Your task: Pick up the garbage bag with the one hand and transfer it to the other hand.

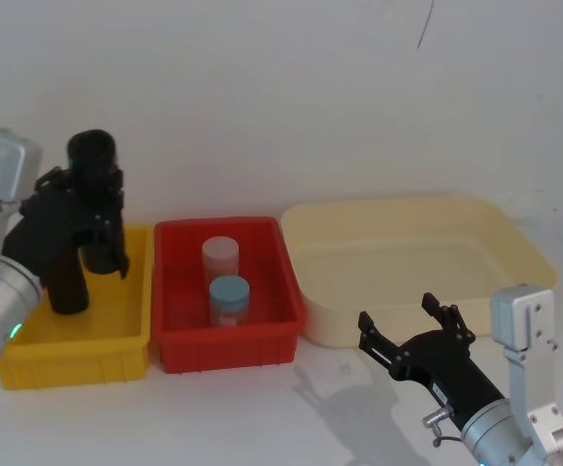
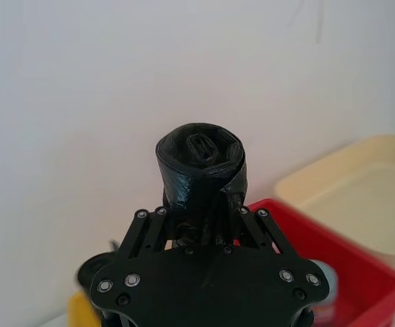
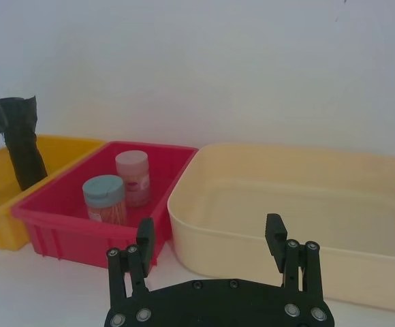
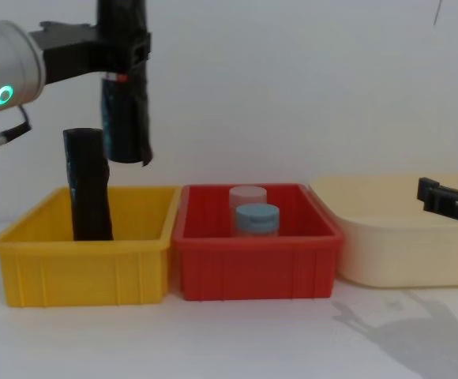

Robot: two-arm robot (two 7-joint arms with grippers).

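Between the fingers of the left claw [image 4: 123, 49] stands the garbage bag [image 4: 125, 118], a black crinkly roll clamped near its upper part and held about upright. A speck of red shows on the roll just under the fingers. In the left wrist view the fingers [image 2: 158, 228] press in on both sides of the roll, and its rolled top end pokes out past them. The bag's lower end hangs free in the air, touching nothing.

Straight below the claw lies a yellow bin [image 4: 87, 268]. A second black roll [image 4: 88, 197] stands in it, slightly to the outer side of the held bag and apart from it. A green ring [image 4: 4, 95] glows on the arm behind the claw.

Towards the robot's right of that bin, touching it, is a red bin [image 1: 228, 345] with two jars inside, a pale-lidded jar [image 1: 220, 254] behind a blue-lidded jar [image 1: 229, 296]. Next comes a cream tub [image 1: 514, 243].

The right claw [image 1: 398, 316] hovers low over the white table [image 1: 262, 417] just in front of that tub, well apart from the left claw, its fingers spread wide and holding nothing.
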